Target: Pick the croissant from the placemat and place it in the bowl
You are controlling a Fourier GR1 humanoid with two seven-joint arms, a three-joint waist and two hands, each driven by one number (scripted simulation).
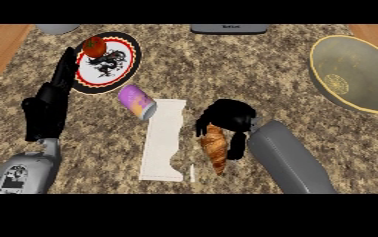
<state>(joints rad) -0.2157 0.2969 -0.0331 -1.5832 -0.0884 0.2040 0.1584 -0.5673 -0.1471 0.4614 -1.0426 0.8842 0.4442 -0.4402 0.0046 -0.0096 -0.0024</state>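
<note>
The golden-brown croissant [215,151] sits just right of the white placemat [163,141], pointing toward the near edge. My right hand [230,120] is curled over its far end, fingers and thumb wrapped round it, hiding that end. The large grey bowl with a yellow rim [347,73] lies at the far right, partly cut off by the view's edge. My left hand [50,103] rests open at the left, fingers pointing up toward a plate.
A patterned plate [111,63] with a red tomato [94,47] sits at the far left. A purple can [137,101] lies tipped by the placemat's top corner. A grey appliance [229,28] and a grey object [57,28] line the back edge.
</note>
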